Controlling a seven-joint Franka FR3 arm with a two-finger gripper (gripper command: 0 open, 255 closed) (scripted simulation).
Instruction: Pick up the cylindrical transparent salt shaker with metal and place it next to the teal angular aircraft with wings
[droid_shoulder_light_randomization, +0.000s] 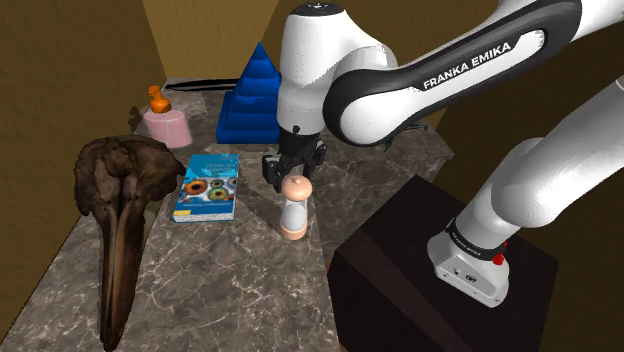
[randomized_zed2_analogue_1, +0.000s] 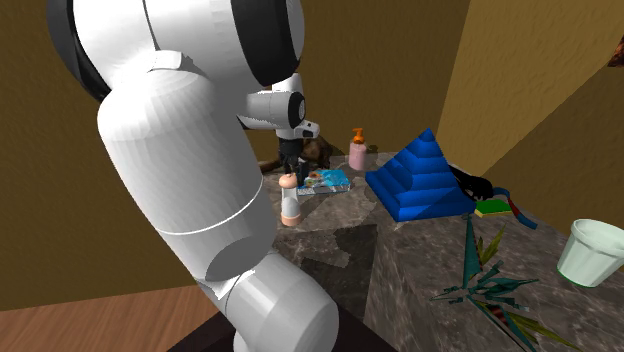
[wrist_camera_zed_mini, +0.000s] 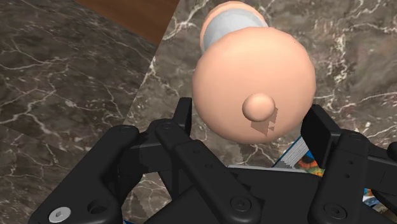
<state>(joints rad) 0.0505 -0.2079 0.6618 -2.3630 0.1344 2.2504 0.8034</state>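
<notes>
**Claw Spread Over the Shaker Cap, Grasp Not Yet Made**

The salt shaker (droid_shoulder_light_randomization: 292, 212) is seen standing upright on the marbled worktop (droid_shoulder_light_randomization: 230, 285), near a colourful book (droid_shoulder_light_randomization: 208, 187). Its rounded cap and base are drawn peach-coloured, with a pale middle between them. The claw (droid_shoulder_light_randomization: 292, 178) is held directly above it and is released. In the wrist view the two black fingers (wrist_camera_zed_mini: 318, 130) are spread to either side of the cap, and no contact is plainly shown. The step in hand is judged to be the grasp.

For a sound grasp, the claw is best lowered somewhat further, so that the pads are set below the widest part of the dome, at the pale middle. If the rounded cap alone is pinched, it may be squeezed out upward. The centring shown in the wrist view should be preserved, so that both fingers meet the body together and the shaker is not tipped. A slow closing is advised, since a tall body on a small base is easily toppled. A straight lift is then called for.

The teal angular aircraft (randomized_zed2_analogue_1: 490, 285) is seen lying on the worktop well apart from the shaker, near a white cup (randomized_zed2_analogue_1: 592, 252). A blue stepped pyramid (randomized_zed2_analogue_1: 420, 180) stands beside the way there and should be cleared. The shaker should be set beside the spiky wings, not upon them.
</notes>
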